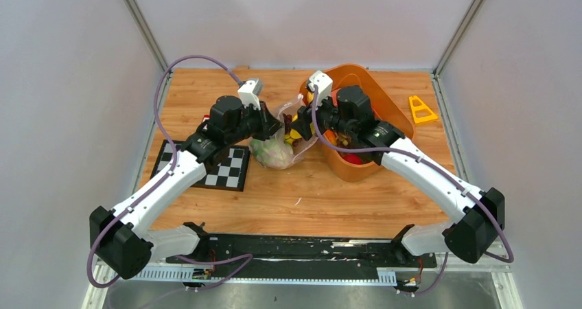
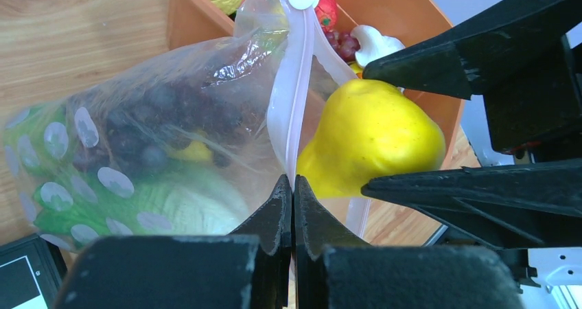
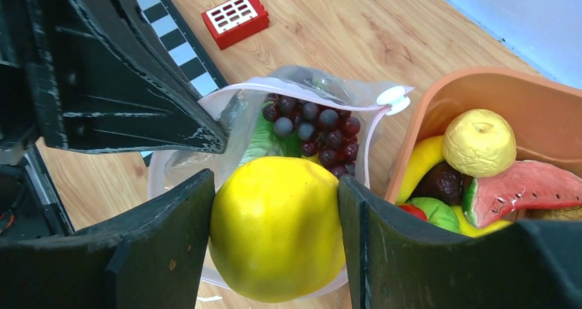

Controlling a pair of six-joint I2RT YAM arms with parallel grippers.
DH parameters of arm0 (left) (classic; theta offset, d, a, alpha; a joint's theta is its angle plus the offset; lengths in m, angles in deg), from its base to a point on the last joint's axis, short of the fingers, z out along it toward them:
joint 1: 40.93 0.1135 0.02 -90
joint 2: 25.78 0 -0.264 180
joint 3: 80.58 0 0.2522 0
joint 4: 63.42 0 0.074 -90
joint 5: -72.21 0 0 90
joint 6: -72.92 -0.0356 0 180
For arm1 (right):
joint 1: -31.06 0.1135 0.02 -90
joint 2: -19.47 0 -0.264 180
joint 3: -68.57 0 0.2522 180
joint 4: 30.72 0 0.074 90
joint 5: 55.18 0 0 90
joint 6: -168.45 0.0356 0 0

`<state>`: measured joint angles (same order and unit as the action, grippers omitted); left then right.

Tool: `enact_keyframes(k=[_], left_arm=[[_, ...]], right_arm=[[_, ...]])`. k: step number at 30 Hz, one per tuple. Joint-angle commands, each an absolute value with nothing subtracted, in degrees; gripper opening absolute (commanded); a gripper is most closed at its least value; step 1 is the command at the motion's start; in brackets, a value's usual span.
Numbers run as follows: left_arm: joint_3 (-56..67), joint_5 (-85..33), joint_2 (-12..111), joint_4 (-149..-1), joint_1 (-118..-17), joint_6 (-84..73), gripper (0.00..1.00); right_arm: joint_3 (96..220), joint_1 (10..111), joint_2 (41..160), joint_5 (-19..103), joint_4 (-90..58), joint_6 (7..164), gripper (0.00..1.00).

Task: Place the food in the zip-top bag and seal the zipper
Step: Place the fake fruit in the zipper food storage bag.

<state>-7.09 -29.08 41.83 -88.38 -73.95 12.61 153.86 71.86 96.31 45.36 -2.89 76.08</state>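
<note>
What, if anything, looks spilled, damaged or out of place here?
Nothing stands out. The left fingers pinch the bag by its zipper, the right fingers hold a yellow fruit at the mouth, and other food sits in the orange basket.
</note>
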Motion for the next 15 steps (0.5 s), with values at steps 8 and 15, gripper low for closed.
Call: enact_keyframes(k=[8,15], left_arm=[[-5.8,-28.6,40.5,-85.9,-73.9,12.9,0.00],[-6.1,-28.7,40.3,-85.9,-73.8,12.9,0.00]], right_arm=[[154.2,72.1,94.9,44.8,-4.8,74.3,0.83],[150.4,72.1,91.2,32.5,-7.6,75.3,0.83]])
